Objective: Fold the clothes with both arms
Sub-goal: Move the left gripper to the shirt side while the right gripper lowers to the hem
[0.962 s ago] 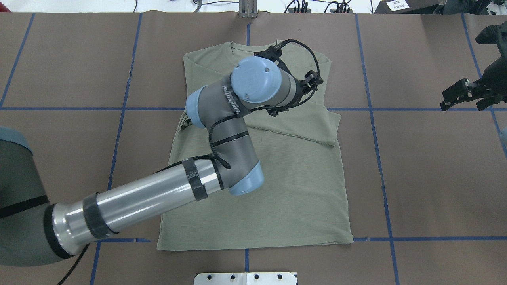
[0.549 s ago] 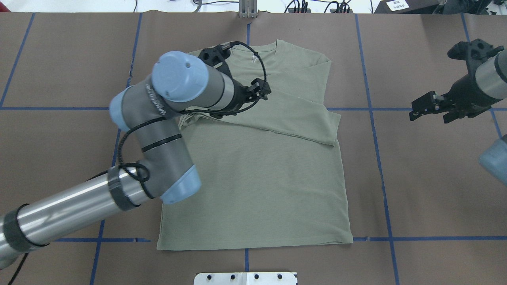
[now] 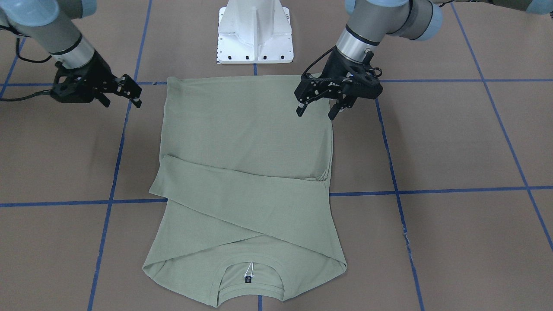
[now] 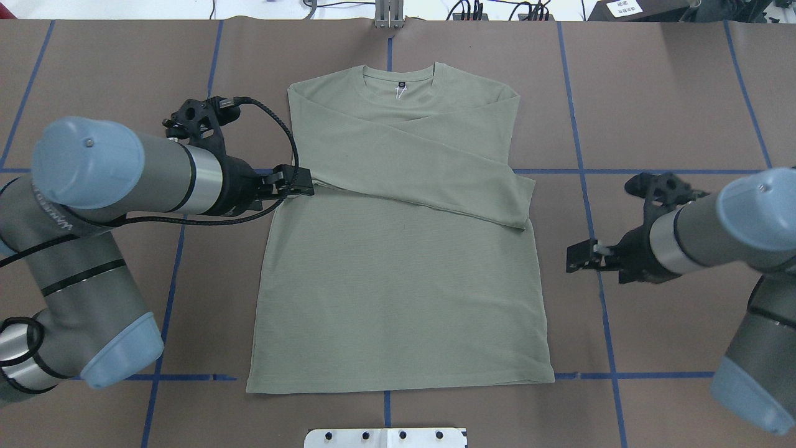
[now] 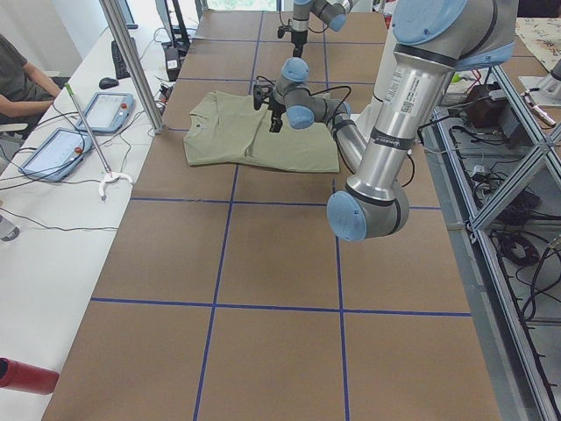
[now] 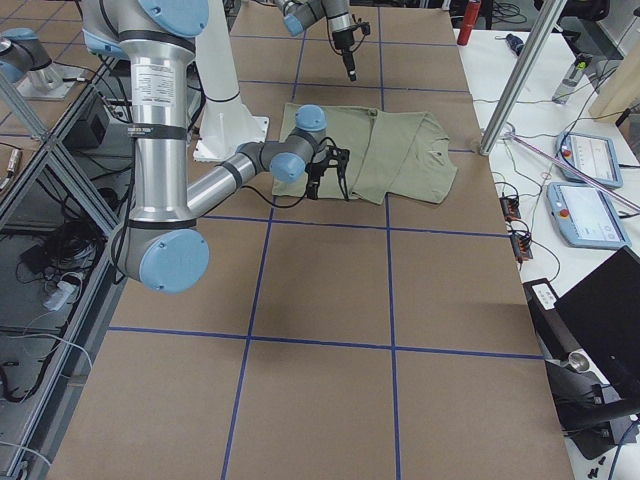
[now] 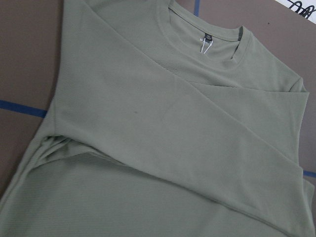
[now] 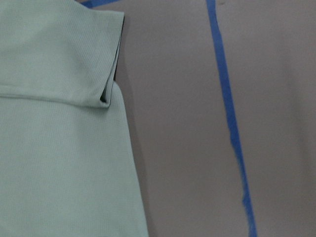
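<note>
The clothes are one sage-green shirt (image 4: 398, 280) (image 3: 246, 142) lying flat on the brown table, neck away from the robot. Both long sleeves are folded across the chest, and one cuff (image 4: 519, 205) reaches the shirt's right edge. My left gripper (image 4: 305, 185) (image 3: 315, 113) hovers open at the shirt's left edge by the sleeve fold, holding nothing. My right gripper (image 4: 575, 256) (image 3: 123, 103) is open over bare table just off the shirt's right side. The left wrist view shows the neck label (image 7: 205, 39) and crossed sleeves. In the right wrist view the cuff (image 8: 106, 74) is beside blue tape.
The white pedestal base (image 3: 255, 34) stands at the robot's side of the table, just behind the hem. Blue tape lines (image 4: 597, 261) grid the brown surface. A side table with tablets (image 5: 105, 110), a metal pole and a seated person (image 5: 17, 79) lies beyond the neck end.
My left arm has pulled back from over the chest to the shirt's left edge. My right arm has come in from the far right toward the shirt's right side.
</note>
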Available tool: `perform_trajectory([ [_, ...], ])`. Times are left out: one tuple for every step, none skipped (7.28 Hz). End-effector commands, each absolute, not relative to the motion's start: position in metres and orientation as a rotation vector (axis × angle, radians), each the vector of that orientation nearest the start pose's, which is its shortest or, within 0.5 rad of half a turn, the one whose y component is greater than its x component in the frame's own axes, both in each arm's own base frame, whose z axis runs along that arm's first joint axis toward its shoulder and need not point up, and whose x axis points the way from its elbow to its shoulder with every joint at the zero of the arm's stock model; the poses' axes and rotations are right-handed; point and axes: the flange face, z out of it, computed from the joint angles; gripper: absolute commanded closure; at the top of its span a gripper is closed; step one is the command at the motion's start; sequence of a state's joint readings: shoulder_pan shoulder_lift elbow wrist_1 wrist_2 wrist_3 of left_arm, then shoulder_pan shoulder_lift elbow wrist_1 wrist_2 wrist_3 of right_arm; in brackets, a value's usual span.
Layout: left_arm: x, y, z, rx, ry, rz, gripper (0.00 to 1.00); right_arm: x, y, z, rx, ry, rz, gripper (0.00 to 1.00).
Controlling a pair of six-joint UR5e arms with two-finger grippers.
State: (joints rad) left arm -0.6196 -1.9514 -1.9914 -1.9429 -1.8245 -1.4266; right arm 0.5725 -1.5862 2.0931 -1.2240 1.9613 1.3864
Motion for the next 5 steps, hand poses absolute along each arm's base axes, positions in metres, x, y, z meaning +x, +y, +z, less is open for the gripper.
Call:
perform_trajectory([
  [0.381,-0.401,0.225,0.226,1.172,-0.261,0.00,-0.422,-0.258,0.378,-0.006,-0.890,0.206,0.01],
  [0.381,-0.401,0.224,0.228,1.175,-0.262,0.00,-0.432,-0.243,0.379,-0.006,-0.886,0.196,0.01],
  [0.381,-0.401,0.222,0.229,1.177,-0.261,0.00,-0.439,-0.234,0.375,-0.018,-0.895,0.179,0.01],
  [0.381,-0.401,0.217,0.234,1.187,-0.259,0.00,-0.449,-0.227,0.371,-0.027,-0.900,0.164,0.01],
  [0.381,-0.401,0.216,0.235,1.189,-0.258,0.00,-0.458,-0.225,0.377,-0.031,-0.887,0.159,0.02],
])
